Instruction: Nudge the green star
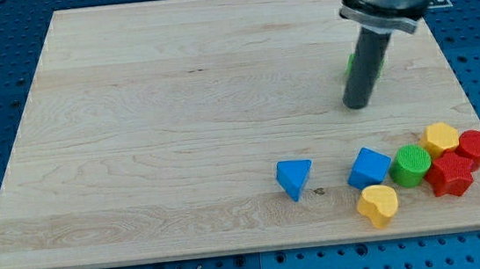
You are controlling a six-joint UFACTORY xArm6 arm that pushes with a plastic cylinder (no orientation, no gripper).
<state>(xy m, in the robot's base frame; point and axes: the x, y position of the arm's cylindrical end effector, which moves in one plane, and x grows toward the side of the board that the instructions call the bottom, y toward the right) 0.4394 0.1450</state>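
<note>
Blue pegboard surrounds the wooden table (pixel 176 114). At the view's upper right my tip (pixel 357 105) rests on the wood, short of the green star (pixel 378 61) (mostly hidden behind the rod). It is a bare rod with nothing clamped. Well apart, at the lower right, sit a blue triangle (pixel 294 178), blue cube (pixel 369 167) and green cylinder (pixel 412 165).

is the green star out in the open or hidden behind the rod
Mostly hidden: only green slivers of the green star show at either side of the rod, just above my tip, apart from the block cluster.
</note>
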